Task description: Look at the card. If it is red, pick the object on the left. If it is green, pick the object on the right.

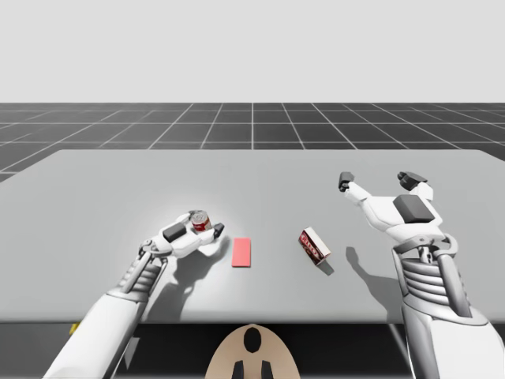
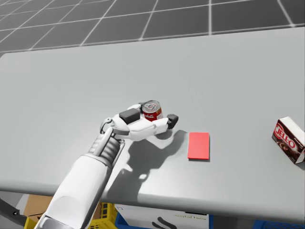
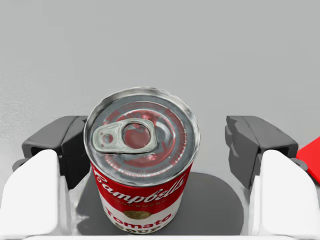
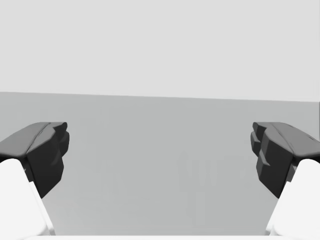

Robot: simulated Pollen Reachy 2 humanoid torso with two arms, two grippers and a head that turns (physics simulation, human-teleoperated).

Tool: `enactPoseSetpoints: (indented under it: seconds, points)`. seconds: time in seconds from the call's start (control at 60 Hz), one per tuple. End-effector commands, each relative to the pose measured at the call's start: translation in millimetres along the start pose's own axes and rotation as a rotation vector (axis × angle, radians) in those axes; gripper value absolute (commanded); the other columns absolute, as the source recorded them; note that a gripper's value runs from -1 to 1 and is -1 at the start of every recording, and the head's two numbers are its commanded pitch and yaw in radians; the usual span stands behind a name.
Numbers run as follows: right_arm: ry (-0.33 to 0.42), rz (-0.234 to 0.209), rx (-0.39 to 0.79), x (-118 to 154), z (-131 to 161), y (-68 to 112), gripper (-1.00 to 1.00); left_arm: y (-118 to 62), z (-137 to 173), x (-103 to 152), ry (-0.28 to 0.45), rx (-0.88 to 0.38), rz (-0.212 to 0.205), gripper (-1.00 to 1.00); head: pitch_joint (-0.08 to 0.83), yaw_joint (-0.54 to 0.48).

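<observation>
High view, left to right: my left gripper (image 1: 205, 227) sits low over the matte grey table (image 1: 95, 189), spread around an upright red-and-white can (image 3: 142, 150) with a shiny metal lid and pull tab. Left wrist view: white script crosses the red label and the can's base is cut off. One dark pad (image 3: 70, 147) meets the can's edge, contact unclear, while the other stands clear. A flat red card (image 1: 242, 253) lies just beside the can. Further right is a dark red box (image 1: 314, 245) with white lettering, angled. My right gripper (image 1: 377, 181) hangs spread wide at the table's right.
</observation>
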Motion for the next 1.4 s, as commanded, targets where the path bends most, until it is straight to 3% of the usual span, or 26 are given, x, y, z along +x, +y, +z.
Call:
enactPoseSetpoints:
  seconds: [0.017,0.25,0.517,0.783,0.867,0.933,1.0,1.4]
  points:
    - [-0.003,-0.002,-0.001,1.1,0.3,-0.6,-1.0,3.2,-9.3,-7.2,0.046,0.0,0.026,0.97,0.631,0.25]
    - [-0.008,-0.004,-0.006,2.3,0.8,-1.5,-1.0,4.6,-8.6,-10.2,0.056,-0.008,0.022,1.0,0.573,0.25]
    - [-0.005,-0.005,-0.01,1.0,1.5,-2.0,-1.0,6.1,-7.5,-13.3,0.063,-0.009,0.016,1.0,0.359,0.24]
    - [-0.006,-0.007,-0.026,0.3,0.7,-3.7,-1.0,4.9,-5.8,-9.6,0.062,-0.016,0.005,1.0,0.312,0.24]
    - [-0.003,-0.005,-0.026,-1.3,0.0,-3.6,-1.0,2.8,2.7,8.0,0.026,-0.02,-0.017,1.0,0.312,0.24]
    - [0.017,-0.036,-0.005,-2.2,-0.5,-4.2,-1.0,1.7,8.8,20.9,-0.002,-0.018,-0.033,1.0,0.311,0.24]
    - [0.016,-0.012,-0.016,-4.0,-2.0,-6.4,-1.0,0.5,16.2,36.6,-0.031,-0.018,-0.049,1.0,0.308,0.24]
    - [0.019,-0.003,-0.031,-4.6,-2.3,-10.6,-1.0,-7.2,72.8,142.9,-0.248,0.029,-0.19,1.0,0.287,0.24]
